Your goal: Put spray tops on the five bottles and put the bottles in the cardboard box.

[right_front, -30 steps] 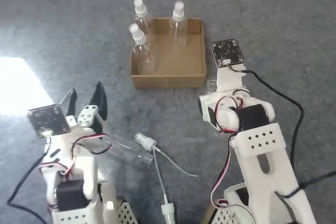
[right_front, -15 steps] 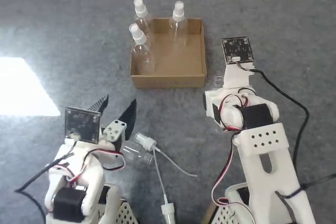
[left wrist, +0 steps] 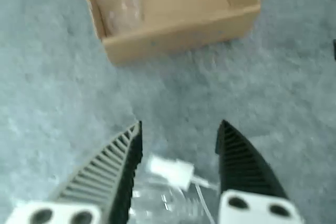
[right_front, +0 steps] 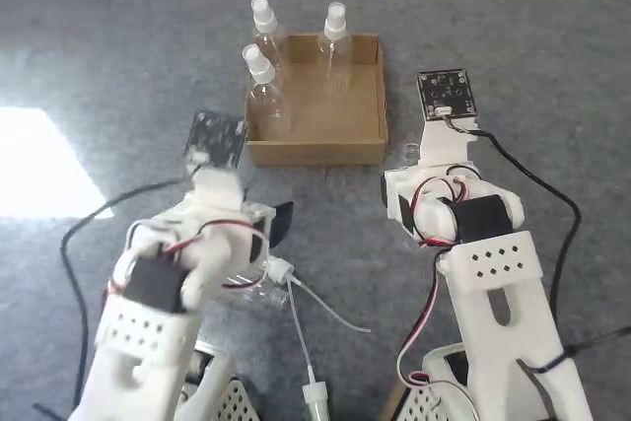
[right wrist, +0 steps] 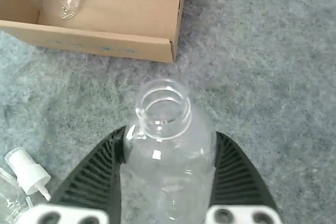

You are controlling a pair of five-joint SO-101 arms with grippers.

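Note:
Three capped bottles [right_front: 264, 86] stand in the cardboard box [right_front: 315, 152] at the back. In front of the box's right corner, my right gripper [right wrist: 169, 136] is shut on an upright clear bottle [right wrist: 165, 150] with a bare neck. An uncapped bottle [right_front: 242, 288] lies on the grey table, a loose white spray top [left wrist: 170, 170] beside it between the fingers of my open left gripper [left wrist: 181, 125], which hovers just above it without touching. A loose spray top [right_front: 314, 396] with its thin tube lies near the front edge.
The box wall [left wrist: 173, 32] is a short way ahead of the left gripper. A bright patch of light [right_front: 39, 170] falls on the table at the left. Bare grey mat lies between the box and both arms.
My left arm has swung right and forward from the table's left side to over the loose spray top beside the lying bottle. The right arm shifted slightly right at first, then stayed still holding its bottle.

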